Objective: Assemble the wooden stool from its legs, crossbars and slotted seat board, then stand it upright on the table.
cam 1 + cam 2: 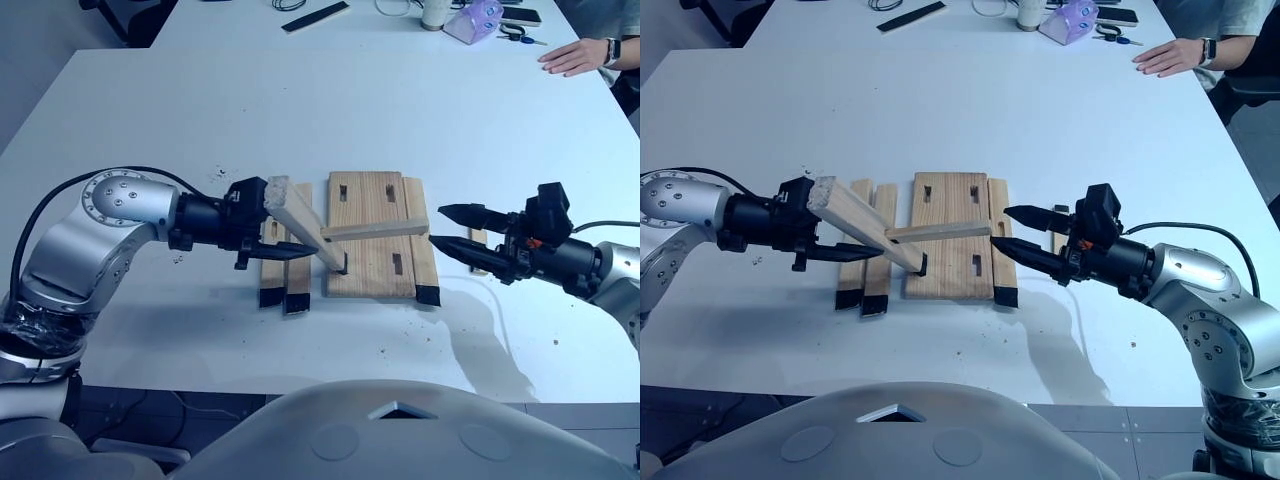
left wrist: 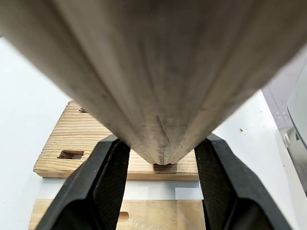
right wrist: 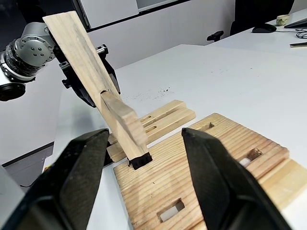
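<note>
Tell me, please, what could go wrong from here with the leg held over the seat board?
1. The leg in the left gripper stands tilted, its black tip at a slot of the seat board; pressed at that angle it may jam, or push the board, which nothing holds down.
2. The crossbar juts from the leg towards the open right gripper; a bump there might knock it loose.

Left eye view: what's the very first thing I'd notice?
A slanted wooden leg, gripped by the left gripper, with its black tip at the left edge of the slotted seat board mid-table. Across from it, the right gripper hangs open by the board's right edge.
</note>
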### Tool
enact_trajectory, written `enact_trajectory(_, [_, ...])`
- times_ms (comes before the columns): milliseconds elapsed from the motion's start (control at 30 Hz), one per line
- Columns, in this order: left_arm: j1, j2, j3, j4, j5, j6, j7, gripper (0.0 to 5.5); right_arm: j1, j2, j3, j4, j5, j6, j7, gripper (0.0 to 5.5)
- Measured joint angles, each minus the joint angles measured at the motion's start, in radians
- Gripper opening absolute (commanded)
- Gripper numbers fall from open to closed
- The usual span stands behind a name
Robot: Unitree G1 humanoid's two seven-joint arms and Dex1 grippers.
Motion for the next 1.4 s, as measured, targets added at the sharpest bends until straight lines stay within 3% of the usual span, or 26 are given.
enact_trajectory(300, [0.025, 0.07, -0.057, -0.061, 0.123, -0.031, 0.021, 2.04, 0.06, 0.034, 0.009, -0.028, -0.015, -0.023, -0.036, 2.8])
enact_trajectory(433, [0.136, 0.095, -0.145, 0.006, 0.209, 0.049, 0.023, 2.04, 0.078, 0.036, 0.009, -0.036, -0.016, -0.029, -0.041, 2.8])
enact_trajectory(633, [0.104, 0.04, -0.051, 0.033, 0.18, 0.132, 0.081, 2.99, 0.103, 0.035, 0.008, -0.048, -0.016, -0.036, -0.045, 2.8])
enact_trajectory(833, [0.217, -0.011, 0.111, -0.047, 0.141, 0.307, 0.27, 3.1, 0.145, 0.033, -0.016, -0.061, -0.017, -0.049, -0.046, 2.8])
enact_trajectory(1000, [0.355, -0.176, 0.209, -0.173, 0.111, 0.558, 0.528, 3.1, 0.201, 0.041, -0.033, -0.091, -0.025, -0.061, -0.063, 2.8])
enact_trajectory(1133, [0.342, -0.354, 0.267, -0.232, 0.021, 0.717, 0.64, 3.1, 0.223, 0.06, -0.022, -0.1, -0.041, -0.076, -0.08, 2.8])
enact_trajectory(1300, [0.342, -0.349, 0.24, -0.236, 0.038, 0.744, 0.683, 3.1, 0.22, 0.062, -0.009, -0.1, -0.049, -0.079, -0.087, 2.8])
enact_trajectory(1400, [0.368, -0.285, 0.213, -0.199, 0.087, 0.667, 0.681, 3.1, 0.212, 0.061, -0.009, -0.099, -0.048, -0.081, -0.088, 2.8])
